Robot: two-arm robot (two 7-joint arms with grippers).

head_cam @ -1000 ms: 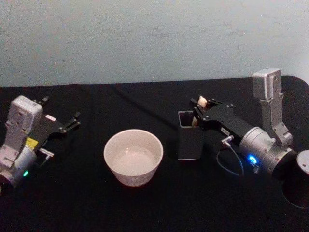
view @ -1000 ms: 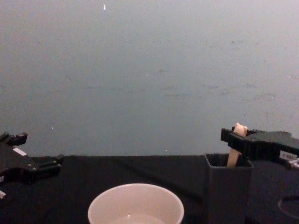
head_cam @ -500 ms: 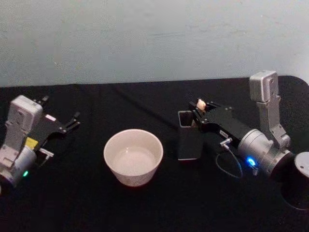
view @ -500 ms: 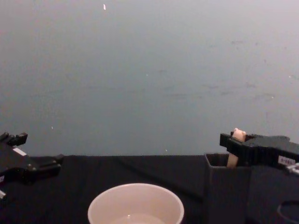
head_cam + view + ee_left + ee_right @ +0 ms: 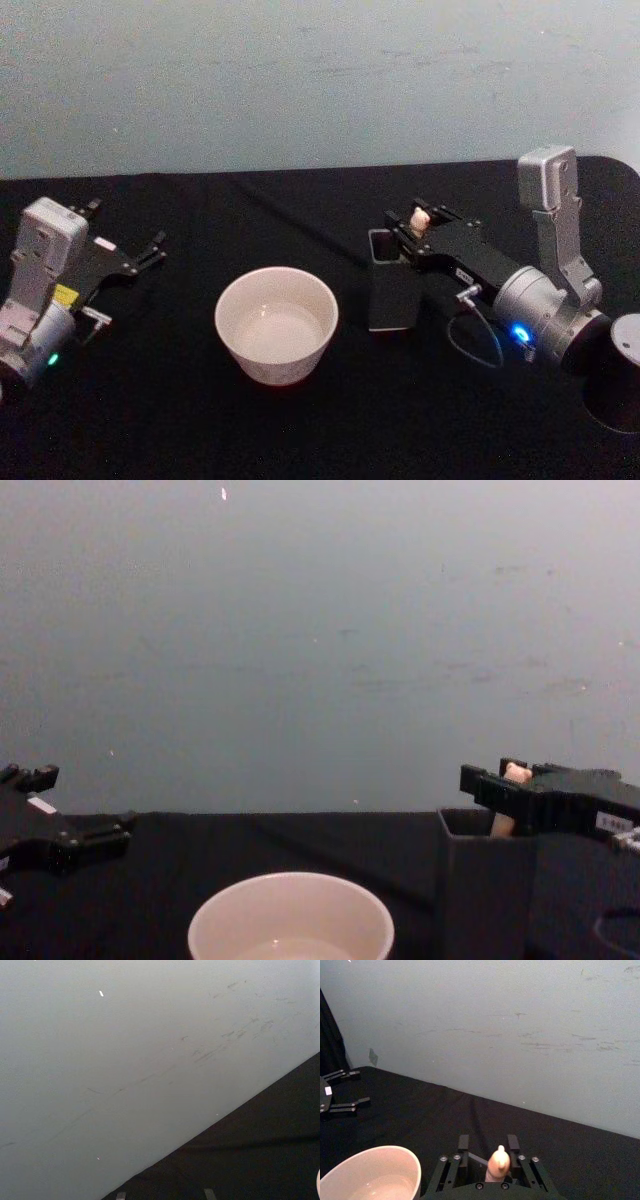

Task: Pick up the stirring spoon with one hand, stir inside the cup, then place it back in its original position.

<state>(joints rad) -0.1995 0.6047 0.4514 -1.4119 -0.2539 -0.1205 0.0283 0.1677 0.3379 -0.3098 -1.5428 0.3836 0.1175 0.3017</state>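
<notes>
Your beige wooden-handled stirring spoon (image 5: 420,216) stands in tall dark grey square holder (image 5: 392,285), bear knob poking above rim. Right claw (image 5: 412,229) letting go of handle just under knob. Wide cream-white round cup (image 5: 276,324) near holder on black worktop (image 5: 300,430). Left claw (image 5: 150,250) spread, parked well apart from cup.

holder mouth: blocked from above by right gripper (image 5: 408,232) over the dark grey holder (image 5: 392,295) | cup (image 5: 276,322): open from above, just beside the holder | counter (image 5: 250,215): bare lane between cup and left gripper (image 5: 150,250), and behind cup to wall
</notes>
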